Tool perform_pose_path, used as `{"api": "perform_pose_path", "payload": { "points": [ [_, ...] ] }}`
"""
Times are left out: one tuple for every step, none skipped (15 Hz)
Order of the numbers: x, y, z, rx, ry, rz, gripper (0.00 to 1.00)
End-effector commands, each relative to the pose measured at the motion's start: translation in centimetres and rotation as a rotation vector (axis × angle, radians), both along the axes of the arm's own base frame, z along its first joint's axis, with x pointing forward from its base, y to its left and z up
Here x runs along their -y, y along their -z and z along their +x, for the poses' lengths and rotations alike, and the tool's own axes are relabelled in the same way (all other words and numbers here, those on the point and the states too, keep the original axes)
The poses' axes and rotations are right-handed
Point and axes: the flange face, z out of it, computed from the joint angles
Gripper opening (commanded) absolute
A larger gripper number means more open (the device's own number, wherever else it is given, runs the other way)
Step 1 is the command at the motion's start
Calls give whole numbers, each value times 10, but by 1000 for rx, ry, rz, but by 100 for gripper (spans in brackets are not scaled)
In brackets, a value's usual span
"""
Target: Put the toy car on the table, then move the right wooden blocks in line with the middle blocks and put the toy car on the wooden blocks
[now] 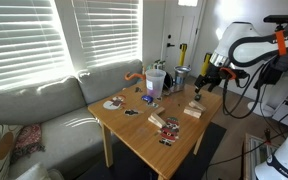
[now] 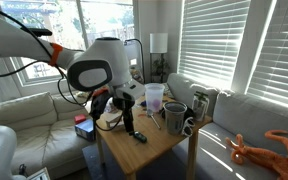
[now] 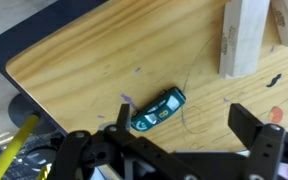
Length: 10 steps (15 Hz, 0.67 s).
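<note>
The toy car (image 3: 159, 108) is a small dark teal car lying flat on the light-wood table (image 3: 94, 60), near its corner. My gripper (image 3: 184, 118) is open just above the table. The car lies between the fingers, closer to the left one and touching neither. A stack of pale wooden blocks (image 3: 242, 40) stands beyond the car at the upper right. In an exterior view my gripper (image 1: 200, 88) hangs low over the table's far corner (image 1: 154, 140), next to the wooden blocks (image 1: 192, 110). In an exterior view my gripper (image 2: 131, 125) is near the table's front edge.
A flat red-and-white figure lies near the front of the table. A clear cup (image 1: 155, 82) and mugs (image 2: 175, 118) stand at the back. A grey sofa (image 1: 34, 110) lies along one side. An orange plush (image 2: 269, 150) lies on the sofa.
</note>
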Motion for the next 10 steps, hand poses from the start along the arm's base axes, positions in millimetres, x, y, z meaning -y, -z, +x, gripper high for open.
{"api": "perform_pose_path", "payload": {
  "points": [
    [17,10,2,-27,122,54,100],
    [20,14,4,-35,136,73,100],
    [22,18,6,-40,151,84,100],
    [24,22,8,-44,162,96,100],
    [25,25,11,-52,173,107,98],
    [26,29,14,-57,184,114,94],
    [28,31,16,-61,193,121,87],
    [30,33,18,-65,203,131,78],
    [32,35,20,-69,211,134,71],
    [34,35,22,-72,218,138,65]
  ]
}}
